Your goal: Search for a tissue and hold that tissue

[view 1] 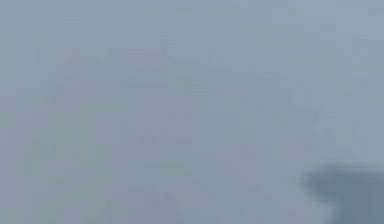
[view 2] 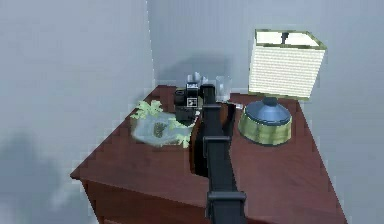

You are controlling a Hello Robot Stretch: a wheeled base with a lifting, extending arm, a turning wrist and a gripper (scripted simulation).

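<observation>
In the arm side view the dark arm [view 2: 218, 150] reaches out over a reddish-brown wooden cabinet top [view 2: 150, 175]. My gripper [view 2: 186, 106] is at the arm's far end, near the back of the top. Beside it lies a pale greenish, leafy-patterned blob [view 2: 155, 128]; its shape does not tell me that it is a tissue. Whether the gripper touches it or holds anything, I cannot tell.
A table lamp with a cream shade [view 2: 286, 64] and a round dark blue and gold base [view 2: 265, 120] stands right of the arm. Grey walls meet in a corner behind the cabinet. A plain grey-blue wall [view 1: 180, 100] lies close ahead in the forward view.
</observation>
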